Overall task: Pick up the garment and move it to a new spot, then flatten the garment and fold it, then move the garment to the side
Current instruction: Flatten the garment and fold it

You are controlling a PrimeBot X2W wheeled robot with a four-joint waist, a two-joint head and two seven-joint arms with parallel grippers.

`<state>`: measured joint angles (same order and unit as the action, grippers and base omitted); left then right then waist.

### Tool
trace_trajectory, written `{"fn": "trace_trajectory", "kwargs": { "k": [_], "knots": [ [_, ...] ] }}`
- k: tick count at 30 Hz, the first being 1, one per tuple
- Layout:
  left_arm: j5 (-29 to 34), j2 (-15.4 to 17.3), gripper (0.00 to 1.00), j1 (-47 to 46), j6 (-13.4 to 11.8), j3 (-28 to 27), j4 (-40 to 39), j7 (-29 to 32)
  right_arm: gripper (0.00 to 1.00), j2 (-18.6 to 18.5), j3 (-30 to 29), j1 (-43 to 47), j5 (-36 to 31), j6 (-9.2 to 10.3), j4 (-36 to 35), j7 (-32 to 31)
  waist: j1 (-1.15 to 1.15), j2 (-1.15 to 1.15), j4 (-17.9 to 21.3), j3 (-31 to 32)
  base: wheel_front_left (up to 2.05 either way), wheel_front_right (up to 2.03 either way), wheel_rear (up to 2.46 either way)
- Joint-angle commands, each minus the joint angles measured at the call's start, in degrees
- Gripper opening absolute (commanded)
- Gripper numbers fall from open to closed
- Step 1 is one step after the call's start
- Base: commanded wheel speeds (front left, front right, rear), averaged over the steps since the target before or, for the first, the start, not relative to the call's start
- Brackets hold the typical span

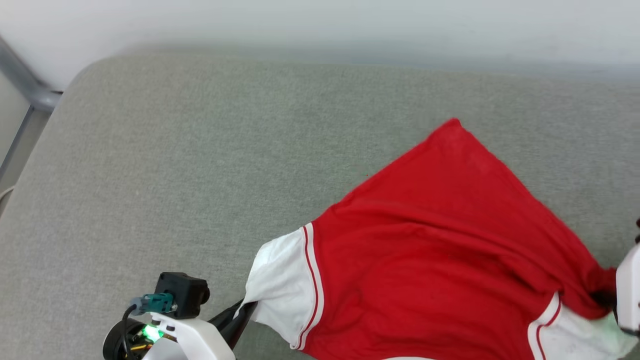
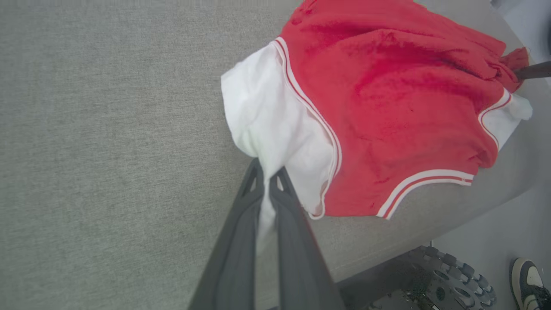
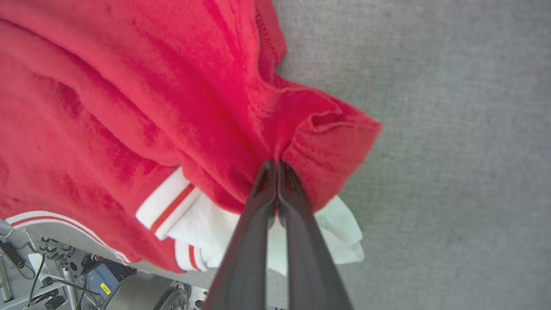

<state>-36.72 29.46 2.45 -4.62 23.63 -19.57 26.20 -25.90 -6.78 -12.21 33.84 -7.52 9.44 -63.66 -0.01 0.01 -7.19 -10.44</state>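
Garment [image 1: 425,240] lies along the padded surface's [image 1: 175,175] near right edge. My left end effector [image 2: 264,172] clamps its white sleeve [image 2: 267,116]; my right end effector [image 3: 275,165] clamps bunched red fabric. Shoe [image 2: 529,284] on floor beyond near edge.

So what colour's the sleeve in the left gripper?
White sleeve, red-striped trim; left wrist view shows it best.

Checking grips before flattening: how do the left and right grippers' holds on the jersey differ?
The left gripper pinches a white sleeve; the right gripper pinches red fabric. Cloth at the left gripper runs fairly smooth; at the right gripper it bunches into folds. Both are shut on the garment.
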Motion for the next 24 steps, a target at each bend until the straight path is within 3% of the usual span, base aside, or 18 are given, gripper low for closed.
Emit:
{"fn": "trace_trajectory", "kwargs": {
  "k": [1,12,13,14,24],
  "knots": [
    [-0.1,-0.3,0.0,0.5,-0.5,-0.4,0.2,-0.5,0.0,0.5,-0.6,2.3,0.4,0.06,-0.8,-0.4,0.01,-0.01,1.0,1.2,0.0,0.0,0.0],
    [0.0,-2.0,0.0,0.0,-1.1,0.5,1.0,-1.6,0.0,2.0,-2.3,10.3,0.5,0.05,-3.9,0.0,0.01,-0.01,1.8,2.1,0.0,0.0,0.0],
    [0.0,-1.9,0.0,-0.1,-1.0,0.6,0.9,-1.5,0.55,1.8,-2.2,9.9,0.5,0.05,-4.3,0.5,0.01,-0.01,1.8,2.0,0.0,0.0,0.0],
    [0.1,-1.8,0.0,-0.1,-1.1,0.6,0.6,-1.5,1.0,1.4,-2.1,9.2,0.5,0.05,-4.6,0.9,0.01,-0.01,1.9,1.7,0.0,0.0,0.0],
    [1.3,-1.2,0.0,-1.8,-0.6,1.5,-1.7,-0.6,1.0,-2.9,1.3,-1.5,4.9,0.05,-12.2,-3.1,0.01,-0.01,-0.1,-2.1,0.0,0.0,0.0]
  ]
}}
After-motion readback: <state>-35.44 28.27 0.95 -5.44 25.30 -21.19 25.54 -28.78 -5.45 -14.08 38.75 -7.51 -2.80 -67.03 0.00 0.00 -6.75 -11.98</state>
